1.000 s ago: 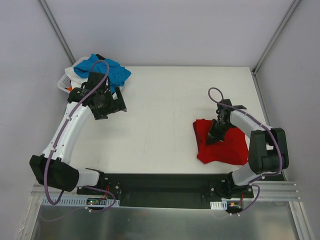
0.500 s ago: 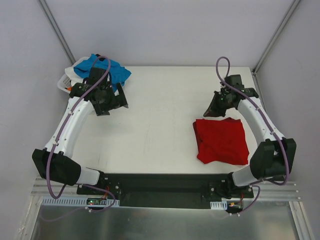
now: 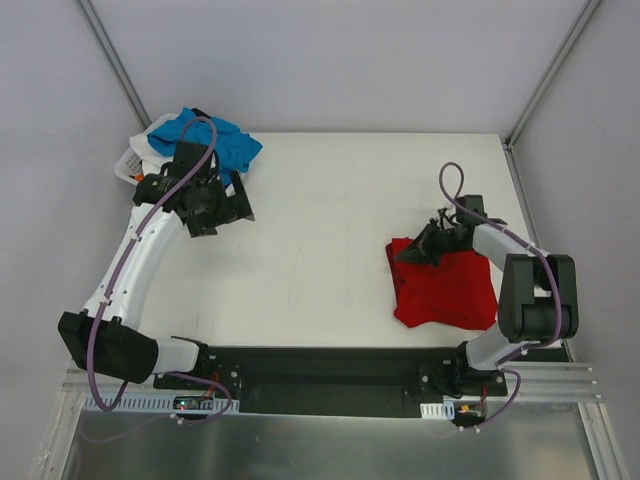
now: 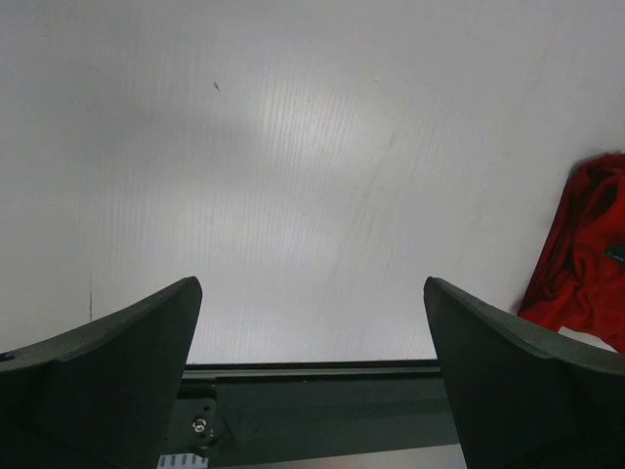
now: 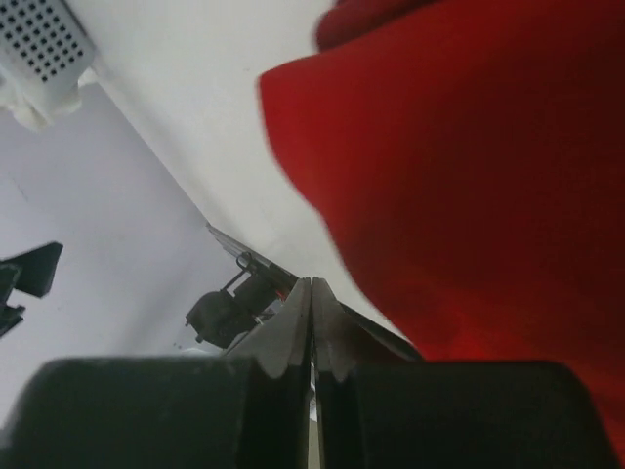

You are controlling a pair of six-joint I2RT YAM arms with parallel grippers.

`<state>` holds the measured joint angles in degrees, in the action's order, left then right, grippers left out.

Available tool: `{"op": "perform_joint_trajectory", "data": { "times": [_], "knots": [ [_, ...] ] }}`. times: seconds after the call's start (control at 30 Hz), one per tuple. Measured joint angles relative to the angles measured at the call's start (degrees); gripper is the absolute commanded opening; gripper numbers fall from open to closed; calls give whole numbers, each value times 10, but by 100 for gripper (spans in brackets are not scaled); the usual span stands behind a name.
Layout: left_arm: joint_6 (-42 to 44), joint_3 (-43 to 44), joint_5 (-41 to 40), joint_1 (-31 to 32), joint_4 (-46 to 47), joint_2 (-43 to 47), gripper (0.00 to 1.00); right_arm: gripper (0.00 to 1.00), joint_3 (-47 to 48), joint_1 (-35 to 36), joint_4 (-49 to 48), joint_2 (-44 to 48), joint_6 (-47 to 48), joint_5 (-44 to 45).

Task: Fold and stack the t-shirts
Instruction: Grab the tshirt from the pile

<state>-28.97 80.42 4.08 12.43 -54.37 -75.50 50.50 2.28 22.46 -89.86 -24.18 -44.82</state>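
**Two claws, one wide and one shut tight**

Two fingers of the right claw are pressed flat together, and nothing is pinched between them. The claw is clenched on empty air. It points toward 9 o'clock and sits low over the far left corner of the red shirt. Whether the tips touch the cloth is hard to tell. In the right wrist view the red cloth fills the side at 3 o'clock, very close to the shut fingers.

The red shirt lies folded in a rough square on the white table. It is at about 4 o'clock on the table top, near the right arm's base.

The left claw is let go and spread as wide as it gets. It holds nothing. It hangs over the table at about 10 o'clock. In the left wrist view only bare white table shows between its two dark fingers, with a bit of the red shirt far off at 3 o'clock.

Just past the left claw, toward 11 o'clock, the blue shirt sits in a crumpled heap. It is not folded. It rests on top of a white basket at the table's far left corner, well apart from the red shirt.
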Motion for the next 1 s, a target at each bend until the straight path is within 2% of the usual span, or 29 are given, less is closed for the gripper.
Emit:
{"op": "perform_joint_trajectory", "data": {
  "times": [0.23, 0.43, 0.8, 1.0],
  "knots": [
    [0, -5, 0, 0, 0, 4, 99, 1, -10, -35, 14, -29, 3, 11],
    [0, -5, 0, 0, 0, 4, 99, 1, -9, -66, 72, -41, 25, 68],
    [0, -5, 0, 0, 0, 4, 99, 1, -9, -161, 121, -41, 40, 104],
    [0, -5, 0, 0, 0, 4, 99, 1, 32, -168, 161, -51, 79, 103]
  ]
}}
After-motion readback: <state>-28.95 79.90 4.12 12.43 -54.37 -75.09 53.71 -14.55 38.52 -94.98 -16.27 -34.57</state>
